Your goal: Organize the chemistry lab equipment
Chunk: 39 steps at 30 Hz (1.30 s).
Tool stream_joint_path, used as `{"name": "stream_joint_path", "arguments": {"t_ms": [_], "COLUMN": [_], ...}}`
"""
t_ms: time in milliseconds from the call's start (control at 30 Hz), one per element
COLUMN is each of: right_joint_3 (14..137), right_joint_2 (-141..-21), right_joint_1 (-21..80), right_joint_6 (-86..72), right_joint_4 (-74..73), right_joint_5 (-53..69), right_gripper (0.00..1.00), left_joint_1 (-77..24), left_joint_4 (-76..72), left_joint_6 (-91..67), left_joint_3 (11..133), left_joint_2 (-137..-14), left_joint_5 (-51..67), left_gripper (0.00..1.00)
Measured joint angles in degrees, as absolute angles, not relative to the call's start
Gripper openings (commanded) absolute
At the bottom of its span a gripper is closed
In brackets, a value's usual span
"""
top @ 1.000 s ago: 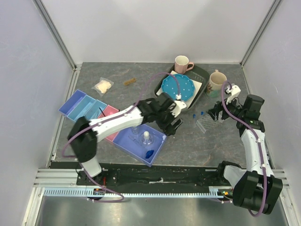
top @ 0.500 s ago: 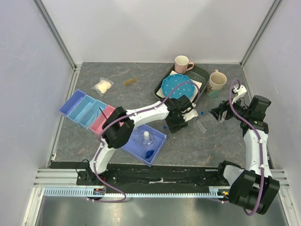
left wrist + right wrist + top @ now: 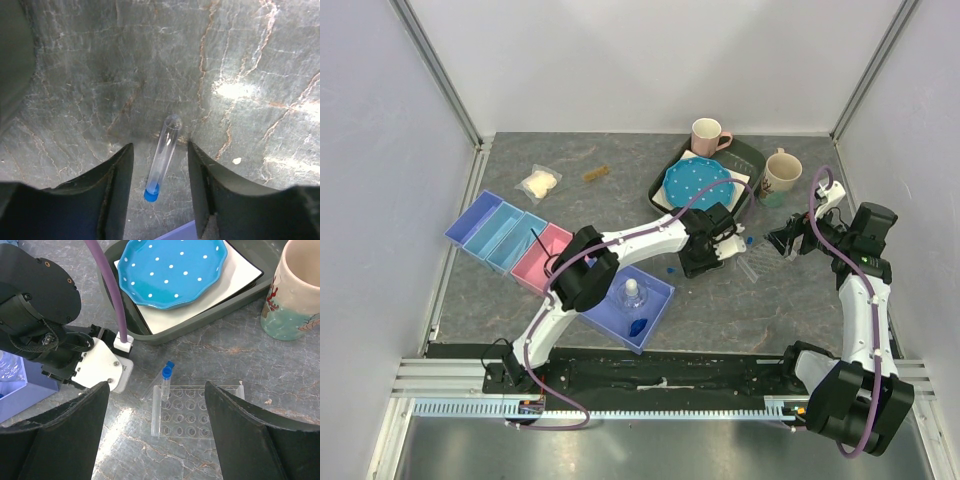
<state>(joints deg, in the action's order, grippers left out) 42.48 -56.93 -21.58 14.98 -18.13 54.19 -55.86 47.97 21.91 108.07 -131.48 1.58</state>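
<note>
My left gripper [image 3: 160, 148] is open and low over the table, its fingers on either side of a clear blue-capped tube [image 3: 163, 156] that lies flat between them, untouched. In the top view the left gripper [image 3: 692, 262] is between the purple tray [image 3: 655, 310] and the clear tube rack [image 3: 756, 263]. My right gripper [image 3: 156, 388] is open and empty above the rack [image 3: 200, 414]. One blue-capped tube [image 3: 165, 383] stands in the rack's corner hole; another [image 3: 159, 379] lies by its left end. The purple tray holds a clear bottle [image 3: 632, 292] and the blue hexagonal piece [image 3: 637, 325].
A dark tray [image 3: 745, 160] with the blue dotted plate [image 3: 698, 185] stands behind the grippers, with two mugs [image 3: 708, 134] [image 3: 780, 175] near it. A pink tray [image 3: 548, 258] with a thin black stick and blue trays [image 3: 488, 224] lie at left. A bag of white wads [image 3: 539, 183] lies at the far left.
My left arm has come down around the lying tube. My right gripper has barely moved.
</note>
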Motion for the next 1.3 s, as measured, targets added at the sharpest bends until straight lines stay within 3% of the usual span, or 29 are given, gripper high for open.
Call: {"name": "stream_joint_path", "arguments": {"t_ms": [100,167,300,500,833,1000,1167,1300], "right_joint_3": [42.5,42.5,42.5,42.5,42.5,42.5,44.0,52.8], "right_joint_2": [-56.9,-56.9,-56.9,-56.9,-56.9,-56.0,-55.0,-57.0], "right_joint_1": [-21.6,-21.6,-21.6,-21.8,-22.7,-22.8,-23.0,-23.0], "right_joint_6": [15.0,15.0,15.0,15.0,15.5,16.8,20.5,34.8], "right_joint_4": [-18.1,-18.1,-18.2,-18.2,-19.0,-20.3,-24.3,-38.9], "right_joint_5": [54.2,54.2,54.2,54.2,56.6,59.8,63.6,65.3], "right_gripper": [0.85,0.85,0.84,0.84,0.85,0.86,0.98,0.98], "left_joint_1": [-56.0,-56.1,-56.4,-56.4,-56.3,-55.2,-51.7,-47.6], "left_joint_4": [48.2,48.3,48.8,48.2,41.0,35.1,28.7,25.9], "left_joint_6": [22.0,22.1,22.0,21.3,11.2,2.4,-7.3,-14.5], "left_joint_3": [108.3,108.4,109.3,109.4,103.7,95.8,86.1,80.7], "left_joint_2": [-131.7,-131.8,-132.4,-132.4,-126.1,-116.1,-107.2,-103.8], "left_joint_5": [1.8,1.9,2.0,2.0,7.7,14.1,23.3,32.3], "left_gripper": [0.39,0.24,0.13,0.06,0.03,0.03,0.03,0.03]}}
